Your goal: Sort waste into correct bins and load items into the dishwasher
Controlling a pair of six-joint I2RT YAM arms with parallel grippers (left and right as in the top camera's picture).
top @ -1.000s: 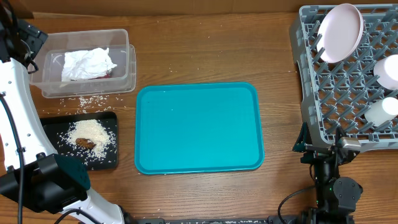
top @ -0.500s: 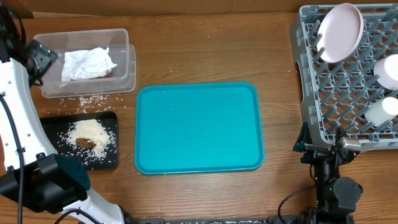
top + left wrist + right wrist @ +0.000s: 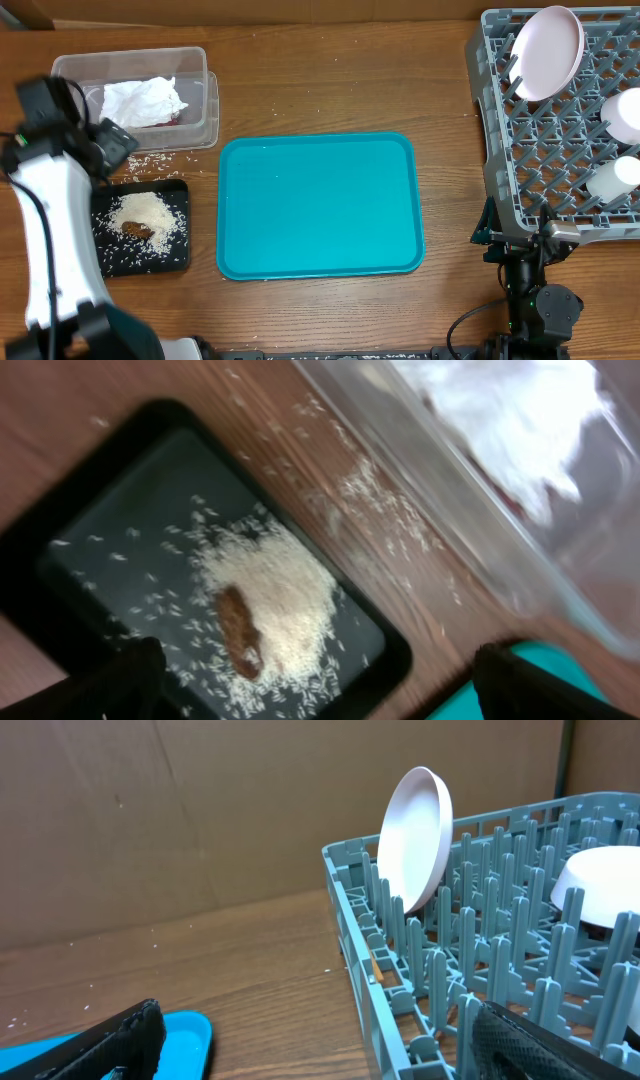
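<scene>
The clear tub (image 3: 130, 56) at the back left holds the crumpled white napkin (image 3: 140, 100) and a red wrapper (image 3: 172, 119). In front of it the black tray (image 3: 176, 258) carries a rice pile (image 3: 147, 209) and a brown scrap (image 3: 137, 230). My left gripper (image 3: 112, 143) hangs open and empty over the strip between tub and tray. In its wrist view the left gripper (image 3: 320, 700) looks down on the rice (image 3: 275, 585) and the scrap (image 3: 240, 632). The grey rack (image 3: 550, 160) holds a plate (image 3: 546, 50), a bowl (image 3: 625, 112) and a cup (image 3: 612, 176). My right gripper (image 3: 330, 1060) is open and empty.
A teal serving tray (image 3: 318, 205) lies mid-table. Loose rice grains (image 3: 140, 162) are scattered on the wood between tub and black tray. The right arm (image 3: 520, 245) sits by the rack's front left corner (image 3: 420, 990), with the plate (image 3: 415, 840) upright above it.
My left arm has swung from the tub's left side toward the front and right, and now sits over the gap by the black tray. The right arm has not moved.
</scene>
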